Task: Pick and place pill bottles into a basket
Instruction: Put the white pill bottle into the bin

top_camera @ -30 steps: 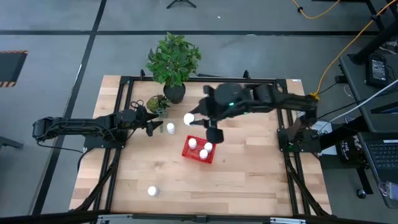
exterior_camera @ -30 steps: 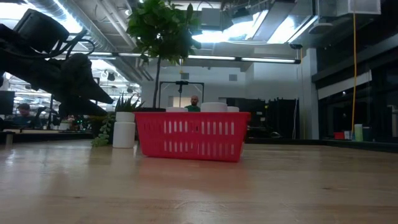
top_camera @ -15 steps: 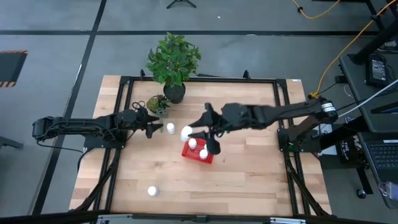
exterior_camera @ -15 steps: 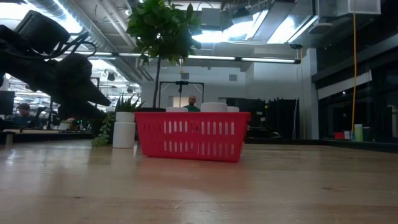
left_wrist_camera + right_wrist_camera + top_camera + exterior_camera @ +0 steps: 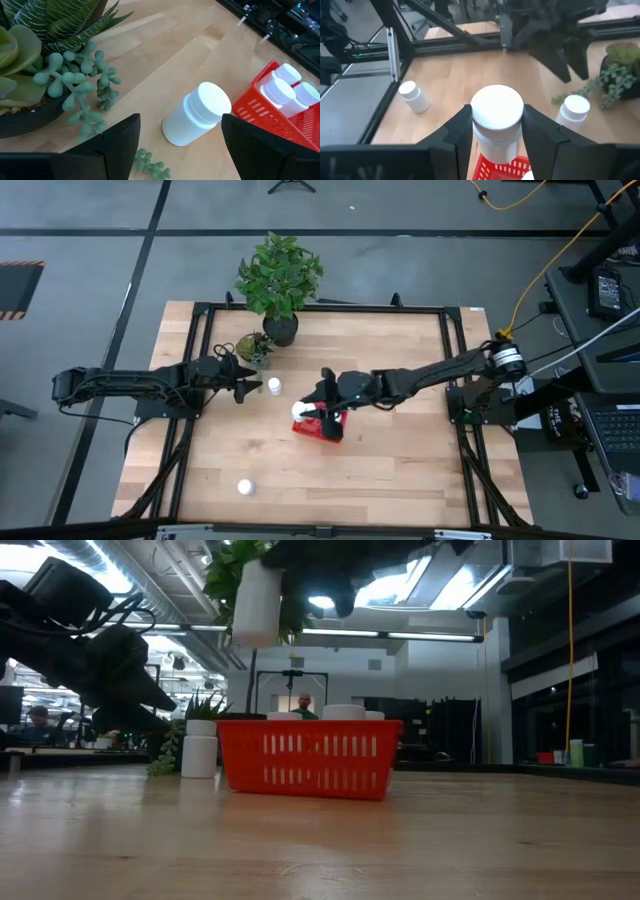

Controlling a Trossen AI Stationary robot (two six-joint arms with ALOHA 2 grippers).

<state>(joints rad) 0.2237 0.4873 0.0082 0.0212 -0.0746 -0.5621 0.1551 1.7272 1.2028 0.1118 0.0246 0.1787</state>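
A: Where's the bottle in play?

B: The carried bottle (image 5: 496, 125) is clamped upright between the fingers of the right gripper (image 5: 318, 399), hanging over the near-left corner of the red basket (image 5: 322, 427). From table height it (image 5: 256, 603) sits well above the basket rim (image 5: 308, 758), so it hasn't gone in.

A: And what's already inside?

B: Three white caps show over the lattice wall from the left wrist (image 5: 287, 86). One more standing bottle (image 5: 273, 386) is on the table beside the small succulent pot (image 5: 253, 348), just ahead of the left gripper (image 5: 246, 386). The stray bottle (image 5: 244, 488) stands far off, near the table's front edge.

A: What's the left arm doing?

B: Waiting. Its fingers are part open just short of that standing bottle, not touching it.

A: What could go wrong with the drop?

B: The bottle looks lined up near the basket's edge, not its middle. Let go from this height, I'd guess it could clip the rim and bounce out onto the table, or land on the caps already packed there and tip over. Lowering it and shifting toward the free part of the basket would help.

A: Anything else?

B: The two arms are close. If the left one grabs while the right one pulls away, they might brush; a nudge could also knock the standing bottle into the succulent
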